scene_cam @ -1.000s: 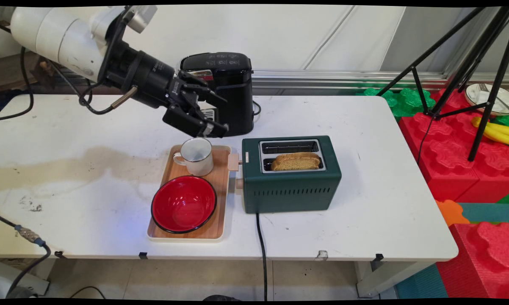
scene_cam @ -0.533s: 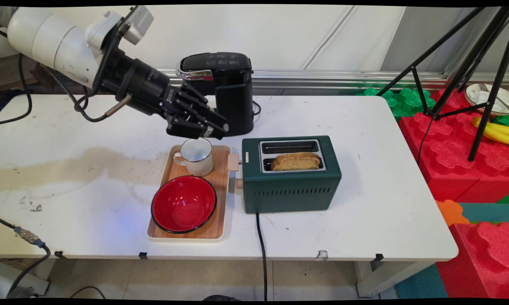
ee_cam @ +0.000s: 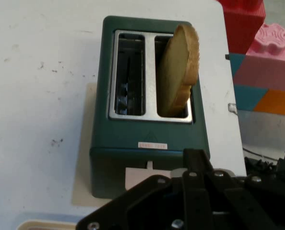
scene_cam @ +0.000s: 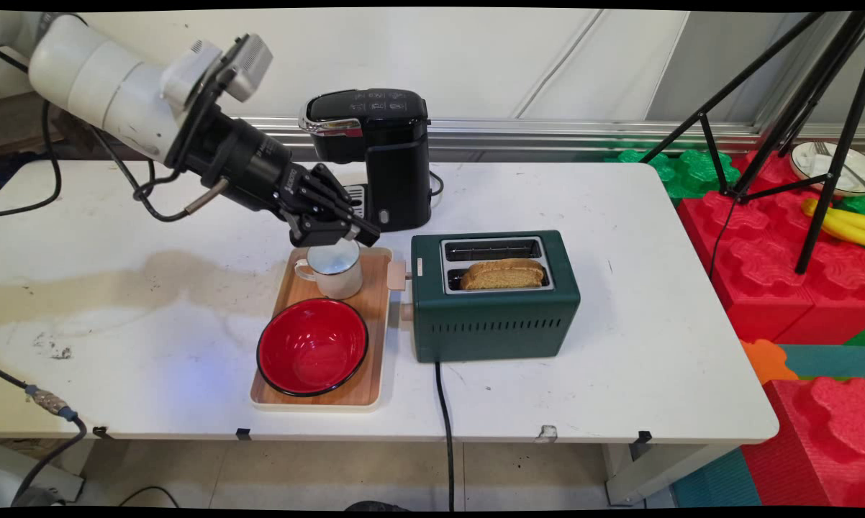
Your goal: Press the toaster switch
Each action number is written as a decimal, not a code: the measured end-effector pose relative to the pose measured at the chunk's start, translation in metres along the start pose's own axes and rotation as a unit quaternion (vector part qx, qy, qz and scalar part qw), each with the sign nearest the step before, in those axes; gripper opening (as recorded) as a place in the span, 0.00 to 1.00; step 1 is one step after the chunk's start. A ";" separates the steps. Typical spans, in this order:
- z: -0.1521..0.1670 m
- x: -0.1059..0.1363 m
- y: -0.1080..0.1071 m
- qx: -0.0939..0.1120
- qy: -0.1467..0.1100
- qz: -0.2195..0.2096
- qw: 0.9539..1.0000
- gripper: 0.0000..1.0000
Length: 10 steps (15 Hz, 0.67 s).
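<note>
The tray (scene_cam: 375,324) is lying on the table (scene_cam: 619,216), left of the middle. On the tray, the mug (scene_cam: 332,271) is standing at the far end and the bowl (scene_cam: 311,347) is sitting at the near end, just before the mug. The toaster (scene_cam: 495,296) is standing just right of the tray, with a slice of bread (scene_cam: 504,274) sticking up from its nearer slot. The coffee machine (scene_cam: 378,155) is standing behind the tray, towards the wall. The gripper (scene_cam: 335,232) is hanging just above the mug's far rim, between mug and coffee machine. In the hand view the toaster (ee_cam: 149,120) is lying straight ahead, the bread (ee_cam: 179,69) standing in its right slot.
</note>
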<state>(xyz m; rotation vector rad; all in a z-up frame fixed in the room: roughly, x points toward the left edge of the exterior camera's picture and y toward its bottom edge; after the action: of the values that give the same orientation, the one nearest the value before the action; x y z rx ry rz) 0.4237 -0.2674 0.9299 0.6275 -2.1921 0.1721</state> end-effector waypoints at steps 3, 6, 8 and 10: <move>0.007 -0.001 -0.001 0.000 -0.012 0.000 1.000 0.00; 0.014 -0.003 -0.002 0.002 -0.023 -0.003 1.000 0.00; 0.020 -0.004 -0.004 0.006 -0.029 -0.005 1.000 0.00; 0.025 -0.005 -0.006 0.008 -0.034 -0.006 0.999 0.00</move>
<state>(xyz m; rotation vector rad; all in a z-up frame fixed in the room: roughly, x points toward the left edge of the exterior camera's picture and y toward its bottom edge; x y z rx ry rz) 0.4119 -0.2787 0.9090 0.6656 -2.2536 0.1645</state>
